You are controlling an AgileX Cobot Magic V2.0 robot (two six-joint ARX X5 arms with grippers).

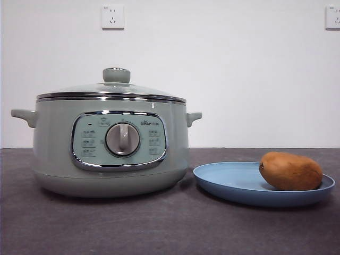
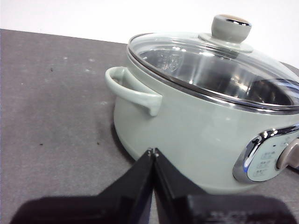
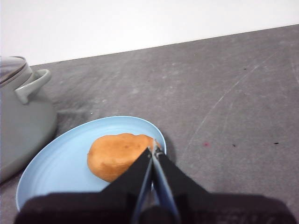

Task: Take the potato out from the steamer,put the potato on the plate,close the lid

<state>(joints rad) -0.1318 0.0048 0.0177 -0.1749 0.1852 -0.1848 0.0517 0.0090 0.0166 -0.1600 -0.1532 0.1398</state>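
The pale green steamer stands at the left of the dark table. Its glass lid rests on its rim, knob up. To its right lies the light-blue plate, and the brown potato rests on the plate's right part. My left gripper is shut and empty, near the steamer's side handle, with the lid seated on the pot. My right gripper is shut and empty, above the plate beside the potato. Neither arm shows in the front view.
Bare grey table lies in front of the pot and plate. A white wall with two sockets stands behind. The steamer's handle shows beside the plate in the right wrist view.
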